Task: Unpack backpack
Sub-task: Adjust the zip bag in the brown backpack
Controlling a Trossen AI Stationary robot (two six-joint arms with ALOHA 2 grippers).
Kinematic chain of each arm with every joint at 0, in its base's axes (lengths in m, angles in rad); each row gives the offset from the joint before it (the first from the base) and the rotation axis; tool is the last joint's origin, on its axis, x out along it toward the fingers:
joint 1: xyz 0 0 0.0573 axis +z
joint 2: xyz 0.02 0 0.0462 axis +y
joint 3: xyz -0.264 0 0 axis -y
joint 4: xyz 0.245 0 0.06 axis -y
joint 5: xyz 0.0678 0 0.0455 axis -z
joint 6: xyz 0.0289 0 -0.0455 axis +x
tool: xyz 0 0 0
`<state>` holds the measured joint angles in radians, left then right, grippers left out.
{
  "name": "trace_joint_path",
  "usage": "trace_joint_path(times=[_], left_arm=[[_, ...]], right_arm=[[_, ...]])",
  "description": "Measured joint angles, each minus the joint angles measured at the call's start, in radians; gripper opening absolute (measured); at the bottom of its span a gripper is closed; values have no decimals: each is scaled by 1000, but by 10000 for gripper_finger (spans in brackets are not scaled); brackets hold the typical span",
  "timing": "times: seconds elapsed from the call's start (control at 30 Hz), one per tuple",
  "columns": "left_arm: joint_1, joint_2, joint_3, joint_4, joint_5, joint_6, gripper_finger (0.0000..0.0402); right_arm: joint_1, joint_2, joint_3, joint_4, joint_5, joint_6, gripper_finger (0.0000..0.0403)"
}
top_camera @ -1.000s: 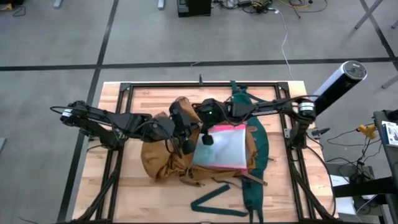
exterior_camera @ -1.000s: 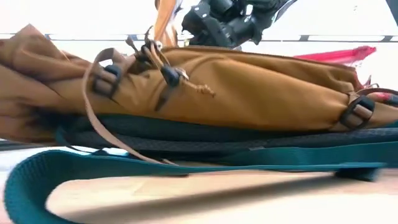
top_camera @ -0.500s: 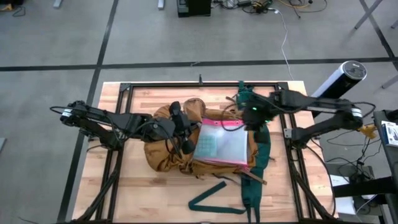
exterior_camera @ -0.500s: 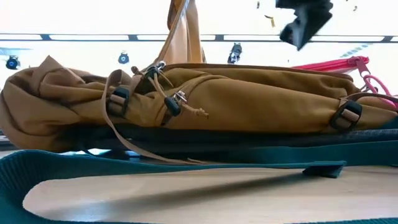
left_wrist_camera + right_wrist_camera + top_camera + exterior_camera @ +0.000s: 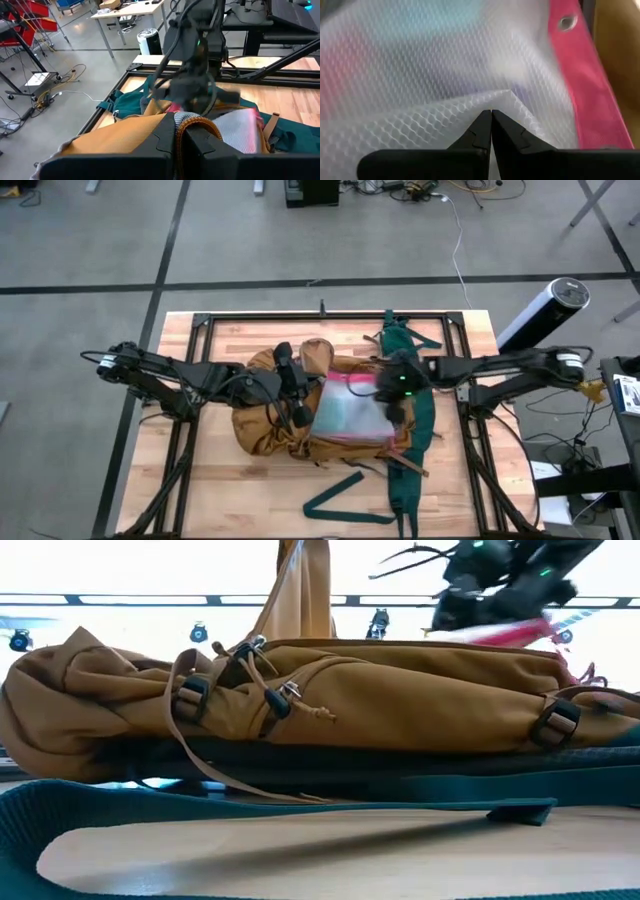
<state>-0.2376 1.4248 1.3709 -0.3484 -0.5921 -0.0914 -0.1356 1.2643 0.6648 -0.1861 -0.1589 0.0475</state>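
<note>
mustard-tan fabric of the backpack (image 5: 275, 430) is pinched in the clenched left gripper (image 5: 179, 131), which holds the opening rim lifted just beneath itself. the right gripper (image 5: 491, 121), across the bag from the left one, is closed but empty, moving over the clear pink-edged pouch (image 5: 350, 410) lying on top of the backpack. risk as i judge it: the slick mesh plastic could slide out of a thin pinch, or the pouch's pink edge could snag the bag's straps and drag the bag along.
</note>
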Motion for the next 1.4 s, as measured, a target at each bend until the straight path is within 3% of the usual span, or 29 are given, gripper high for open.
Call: trace_joint_path(times=[0.13,0.27,0.37,0.57,0.87,1.07,1.13,1.3,1.4], left_arm=[[-1,28,-3,15,0,-3,0],[0,63,-3,16,1,-3,0],[0,72,-3,10,3,-5,0],[-4,63,0,10,3,-27,0],[-4,62,-4,-6,104,-84,16],[-4,98,-4,13,145,-106,43],[-4,122,-4,17,176,-122,54],[-14,162,-7,20,212,-142,86],[-22,162,-7,32,215,-163,106]], right_arm=[[5,242,112,243,-24,7,0],[27,449,279,282,-51,-20,0],[50,518,359,281,-30,-48,0],[45,447,364,218,27,-125,0],[37,238,342,-265,42,-257,0],[37,179,308,-333,235,-330,4],[31,178,288,-328,310,-364,19],[6,235,229,-212,321,-355,93],[-1,289,204,-154,387,-354,138]])
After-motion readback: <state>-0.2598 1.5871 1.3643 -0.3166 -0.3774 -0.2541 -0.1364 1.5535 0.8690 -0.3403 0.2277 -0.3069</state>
